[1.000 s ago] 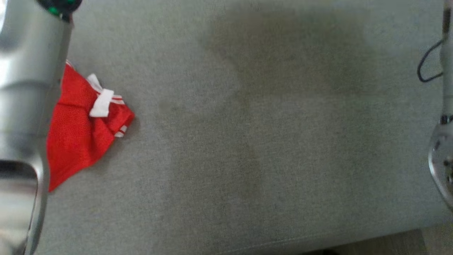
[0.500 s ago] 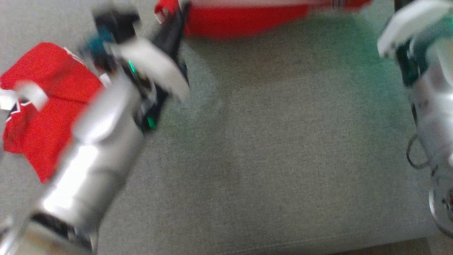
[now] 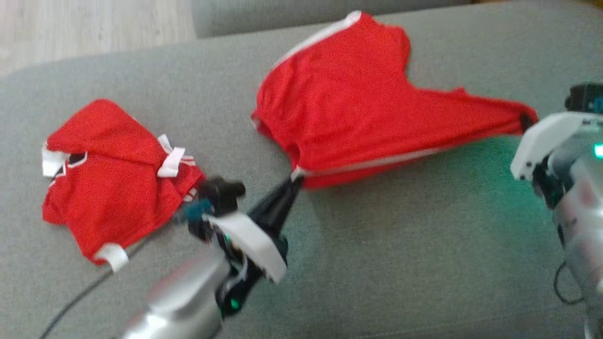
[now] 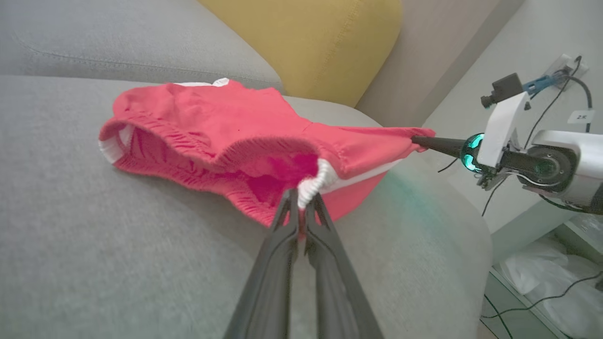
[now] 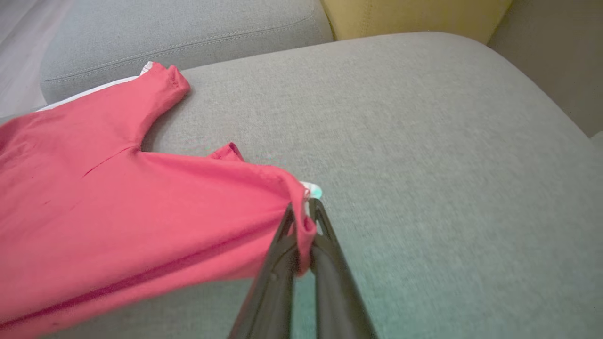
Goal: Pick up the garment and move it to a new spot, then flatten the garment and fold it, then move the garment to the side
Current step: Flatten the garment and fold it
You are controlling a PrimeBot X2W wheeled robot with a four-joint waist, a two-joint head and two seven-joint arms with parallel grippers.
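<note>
The garment (image 3: 358, 108) is a pair of red shorts with white trim, stretched across the grey sofa seat (image 3: 400, 245) between both grippers. My left gripper (image 3: 294, 179) is shut on the white-edged waistband corner nearest me; in the left wrist view its tips (image 4: 301, 200) pinch that corner of the garment (image 4: 212, 122). My right gripper (image 3: 526, 121) is shut on the opposite corner at the right, pulling it taut. In the right wrist view, red cloth (image 5: 118, 202) bunches between the right gripper's tips (image 5: 301, 212). The far leg lies flat on the seat.
A second red garment with white trim (image 3: 108, 179) lies folded at the left of the seat. A yellow cushion (image 4: 320, 42) and the grey back cushion (image 5: 179, 28) stand behind. Wooden floor (image 3: 94, 23) shows at the upper left. A dark cable (image 3: 80, 296) runs by my left arm.
The head camera has swung up, so the whole picture has shifted. The stretched garment and both grippers holding it have come fully into view, and the folded garment still shows at the left.
</note>
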